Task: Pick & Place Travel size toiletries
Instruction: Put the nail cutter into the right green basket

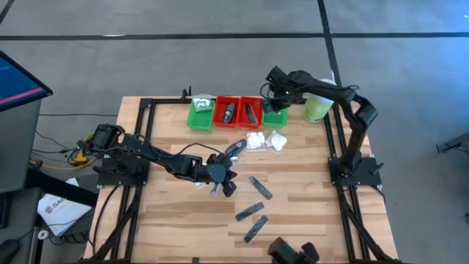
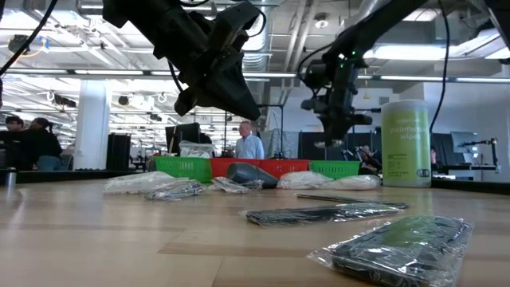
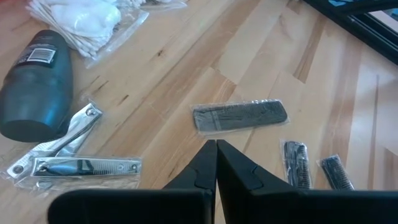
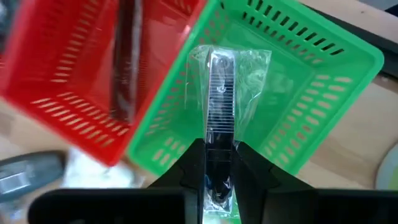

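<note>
Green basket (image 4: 311, 81) (slotted), red basket (image 4: 68, 68)

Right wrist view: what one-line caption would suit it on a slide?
The right gripper holds a bagged nail clipper above the empty green basket, beside a red basket.

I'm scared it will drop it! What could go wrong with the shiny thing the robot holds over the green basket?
The right tool pinches only one end of the bagged nail clipper, so it might swing and catch the green basket rim. The red basket sits right alongside, so a crooked drop could land there. The left tool, shut, hovers over bagged combs.
</note>
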Available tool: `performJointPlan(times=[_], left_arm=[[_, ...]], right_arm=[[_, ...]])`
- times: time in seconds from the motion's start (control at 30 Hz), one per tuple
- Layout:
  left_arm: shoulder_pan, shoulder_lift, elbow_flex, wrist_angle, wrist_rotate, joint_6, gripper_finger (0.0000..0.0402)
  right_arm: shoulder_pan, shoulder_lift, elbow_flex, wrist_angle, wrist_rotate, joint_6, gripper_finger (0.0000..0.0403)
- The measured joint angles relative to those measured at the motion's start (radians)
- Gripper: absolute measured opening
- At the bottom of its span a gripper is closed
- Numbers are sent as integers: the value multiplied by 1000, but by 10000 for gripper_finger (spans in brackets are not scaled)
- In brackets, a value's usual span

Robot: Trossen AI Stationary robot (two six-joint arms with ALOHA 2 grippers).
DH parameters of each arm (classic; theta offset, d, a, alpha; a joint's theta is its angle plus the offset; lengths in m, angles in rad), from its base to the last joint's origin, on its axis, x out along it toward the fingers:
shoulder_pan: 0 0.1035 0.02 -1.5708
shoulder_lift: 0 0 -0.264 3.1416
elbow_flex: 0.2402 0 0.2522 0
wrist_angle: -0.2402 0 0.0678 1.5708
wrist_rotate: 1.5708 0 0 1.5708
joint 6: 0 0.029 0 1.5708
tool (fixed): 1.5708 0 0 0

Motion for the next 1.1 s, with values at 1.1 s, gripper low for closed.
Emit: performJointPlan(times=[1.1], left_arm=[[1,-1,-37,1,8,-76,2]], right_arm=[[-9,169,-18,121,90,-62,45]])
